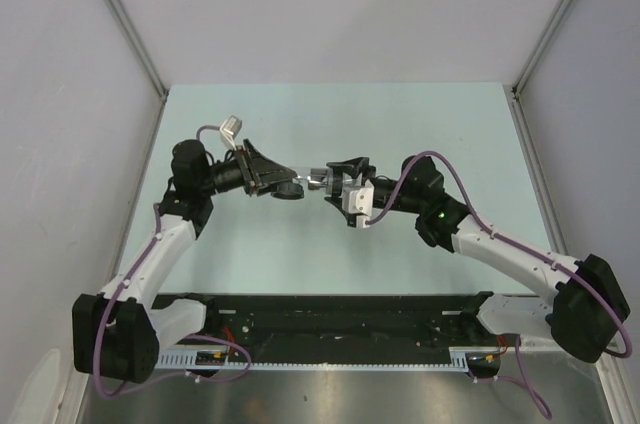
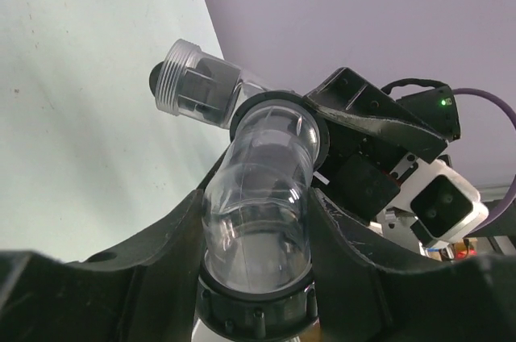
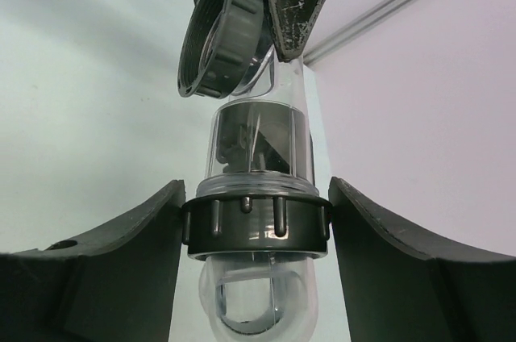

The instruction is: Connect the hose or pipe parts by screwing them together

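The hose or pipe parts hang between both grippers above the table's middle. A clear pipe piece (image 2: 262, 189) with a black ribbed nut (image 2: 256, 306) at its near end sits between my left gripper's (image 2: 258, 221) fingers, which press both its sides. It runs to a second black ribbed nut (image 3: 256, 225), and my right gripper (image 3: 256, 189) is shut on that nut. Beyond the nut a clear bend (image 3: 258, 310) ends in a threaded mouth (image 2: 189, 84). From above, the left gripper (image 1: 285, 182) and right gripper (image 1: 328, 182) face each other, tips a short way apart. How deep the thread sits is hidden.
The pale green table (image 1: 330, 264) is boxed in by white walls with metal corner posts (image 1: 125, 24). A black rail (image 1: 340, 319) with wiring runs along the near edge. Purple cables (image 1: 455, 179) loop off both arms.
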Robot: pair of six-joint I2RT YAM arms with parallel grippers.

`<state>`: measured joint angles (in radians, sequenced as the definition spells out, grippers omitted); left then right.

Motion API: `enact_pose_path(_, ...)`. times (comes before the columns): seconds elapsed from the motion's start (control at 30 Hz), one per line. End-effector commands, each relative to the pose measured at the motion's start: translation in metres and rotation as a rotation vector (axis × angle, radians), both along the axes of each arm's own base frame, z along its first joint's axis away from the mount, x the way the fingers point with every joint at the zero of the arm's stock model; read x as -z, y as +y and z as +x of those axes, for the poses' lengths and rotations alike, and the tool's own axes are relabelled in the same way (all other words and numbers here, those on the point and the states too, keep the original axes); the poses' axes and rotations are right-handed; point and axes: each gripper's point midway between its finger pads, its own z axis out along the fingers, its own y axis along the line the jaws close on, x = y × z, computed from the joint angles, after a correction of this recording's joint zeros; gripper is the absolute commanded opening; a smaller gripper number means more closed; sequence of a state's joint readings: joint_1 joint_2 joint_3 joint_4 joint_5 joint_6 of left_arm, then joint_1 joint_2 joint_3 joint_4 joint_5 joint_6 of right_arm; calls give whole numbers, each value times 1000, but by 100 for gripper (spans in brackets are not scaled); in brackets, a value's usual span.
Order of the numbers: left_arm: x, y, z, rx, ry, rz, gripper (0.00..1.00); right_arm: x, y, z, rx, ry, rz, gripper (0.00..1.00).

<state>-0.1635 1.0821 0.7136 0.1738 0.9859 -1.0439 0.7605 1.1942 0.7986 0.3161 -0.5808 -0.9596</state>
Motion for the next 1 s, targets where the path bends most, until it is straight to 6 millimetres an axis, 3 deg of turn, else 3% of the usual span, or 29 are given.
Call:
enact_pose_path(0.0,-25,-9,-17,126,-277,12,0,-44,2,1,-19,90,187,0)
enact_pose_path(0.37,-13,-9,12,79,-325,67,0,-28,-7,0,-53,302,187,0)
enact_pose_path(0.43,-13,-10,17,63,-283,58,0,-23,-8,0,-28,283,158,34)
enact_pose_path(0.5,-16,-9,23,38,-254,49,0,-25,-12,0,-22,234,142,55)
enact_pose_path(0.57,-17,-9,26,24,-231,42,0,-22,-17,2,3,201,120,65)
enact_pose_path(0.6,-17,-9,26,20,-207,33,0,-26,-20,2,13,170,119,77)
enact_pose_path(0.8,-25,-8,23,13,-170,5,0,-22,-37,14,85,71,57,92)
enact_pose_path(0.97,-33,-8,18,23,-158,-15,1,-16,-41,19,94,67,36,93)
